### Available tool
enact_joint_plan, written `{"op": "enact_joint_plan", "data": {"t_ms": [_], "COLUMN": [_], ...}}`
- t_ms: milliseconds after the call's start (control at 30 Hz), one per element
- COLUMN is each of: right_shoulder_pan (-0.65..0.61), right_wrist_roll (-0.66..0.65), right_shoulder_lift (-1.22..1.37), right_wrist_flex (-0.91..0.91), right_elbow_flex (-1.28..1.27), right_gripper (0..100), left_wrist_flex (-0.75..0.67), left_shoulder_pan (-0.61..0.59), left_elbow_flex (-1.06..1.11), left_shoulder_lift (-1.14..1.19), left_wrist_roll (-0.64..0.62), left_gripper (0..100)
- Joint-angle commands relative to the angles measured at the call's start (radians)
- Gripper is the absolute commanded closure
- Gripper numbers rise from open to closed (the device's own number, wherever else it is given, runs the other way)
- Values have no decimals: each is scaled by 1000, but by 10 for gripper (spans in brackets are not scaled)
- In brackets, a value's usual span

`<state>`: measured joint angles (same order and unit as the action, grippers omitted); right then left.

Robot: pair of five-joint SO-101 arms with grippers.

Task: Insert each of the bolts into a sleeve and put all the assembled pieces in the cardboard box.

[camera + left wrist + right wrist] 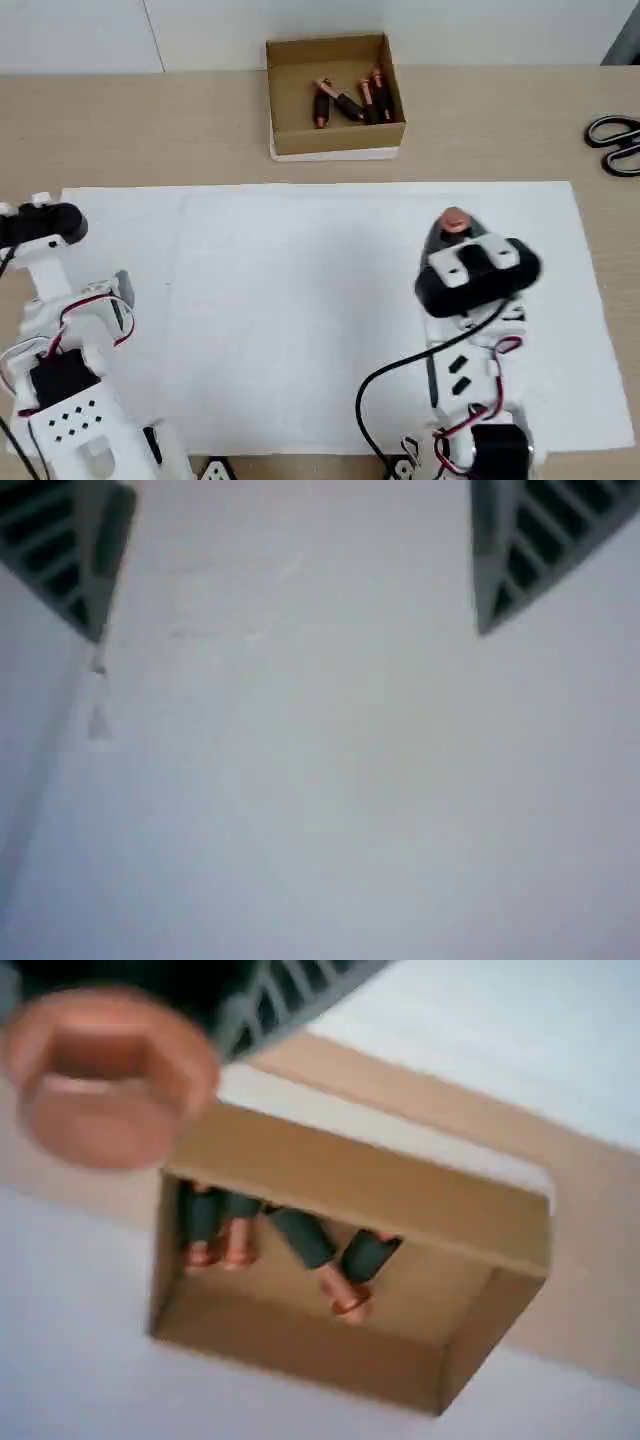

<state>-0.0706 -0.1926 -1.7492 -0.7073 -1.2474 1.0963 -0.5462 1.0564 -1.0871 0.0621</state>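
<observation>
The cardboard box (335, 140) stands at the back centre of the table, with several black sleeves with copper bolts (350, 100) lying in it. In the right wrist view the same box (350, 1200) and its pieces (320, 1245) lie ahead. My right gripper (455, 235) hovers over the white paper, in front and to the right of the box, shut on a copper-headed bolt (455, 219). Its round head (110, 1075) looms close to the camera; whether a sleeve is on it is hidden. My left gripper (290, 632) is open over bare paper at the table's left (45, 228).
A large white paper sheet (300, 310) covers the middle of the wooden table. Black scissors (615, 140) lie at the far right edge. Cables hang from both arms near the front edge.
</observation>
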Motion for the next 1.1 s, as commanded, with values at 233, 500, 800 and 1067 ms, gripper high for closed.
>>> {"op": "enact_joint_plan", "data": {"t_ms": [233, 500, 800, 1067], "right_shoulder_pan": [42, -56, -133, -133], "right_wrist_roll": [0, 2, 2, 2], "right_shoulder_lift": [634, 1277, 1900, 2342], "right_wrist_flex": [74, 337, 522, 598], "right_elbow_flex": [552, 951, 1341, 1686], "right_gripper": [995, 995, 995, 995], "left_wrist_flex": [-2, 5, 3, 5], "left_shoulder_pan": [92, 86, 87, 91], "left_elbow_flex": [18, 70, 70, 73], "left_shoulder_lift": [-6, -8, -8, -8], "left_wrist_roll": [12, 14, 12, 12], "left_gripper": [771, 771, 771, 771]}}
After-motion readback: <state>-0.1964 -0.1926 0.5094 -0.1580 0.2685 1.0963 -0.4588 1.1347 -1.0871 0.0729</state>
